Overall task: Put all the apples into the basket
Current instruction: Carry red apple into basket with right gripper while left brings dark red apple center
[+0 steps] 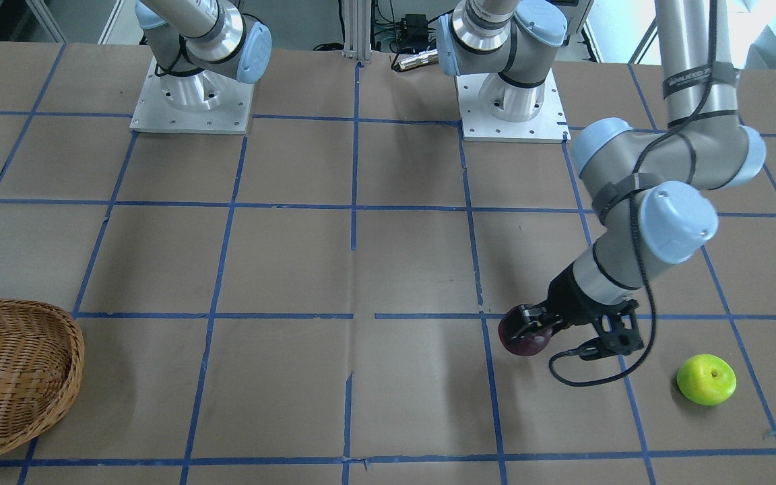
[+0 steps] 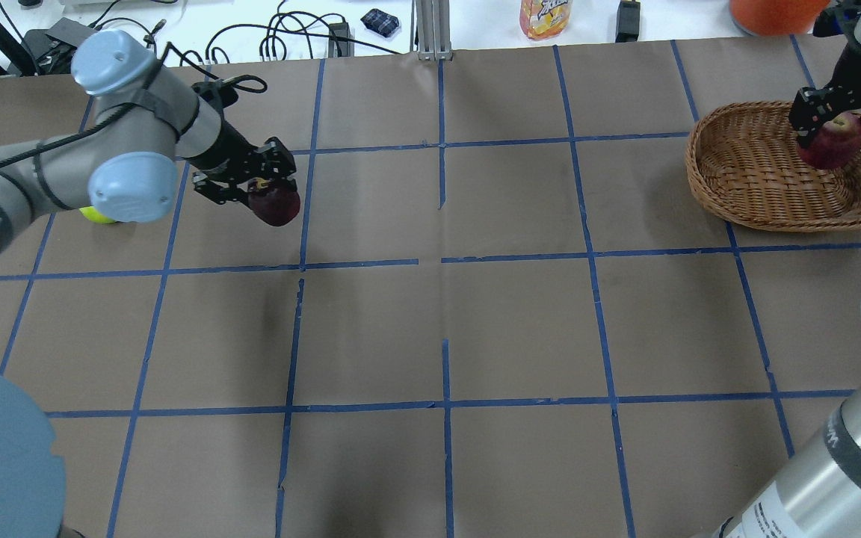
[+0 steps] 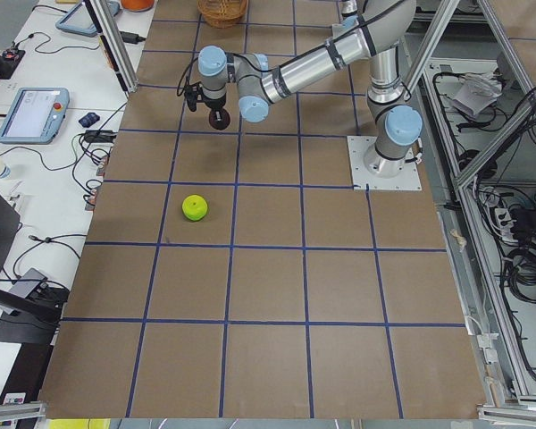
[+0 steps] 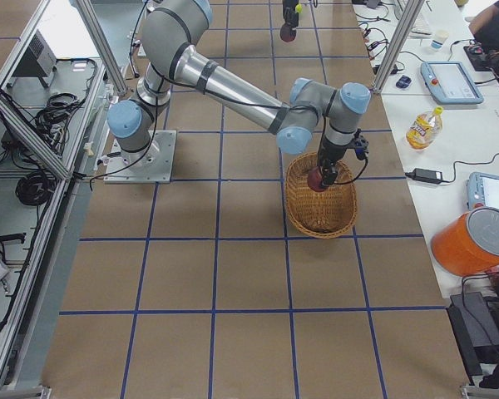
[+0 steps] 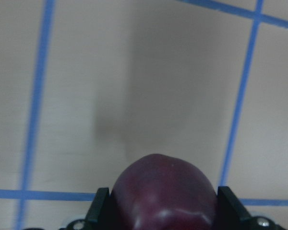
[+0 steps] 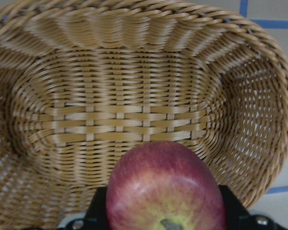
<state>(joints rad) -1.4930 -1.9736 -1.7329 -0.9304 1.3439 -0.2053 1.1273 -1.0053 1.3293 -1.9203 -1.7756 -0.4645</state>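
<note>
My left tool (image 2: 272, 196) is clamped on the dark maroon round apple (image 5: 165, 188), one finger against each side, holding it over the brown paper-covered table (image 1: 415, 256) with its blue tape grid. My right tool (image 2: 835, 123) grips the red round apple with a yellowish top (image 6: 165, 187), hanging just above the inside of the oval brown wicker basket (image 2: 767, 213) at the table's far right. The bright lime-green round apple (image 1: 706, 379) lies on the table near my left tool, apart from it.
</note>
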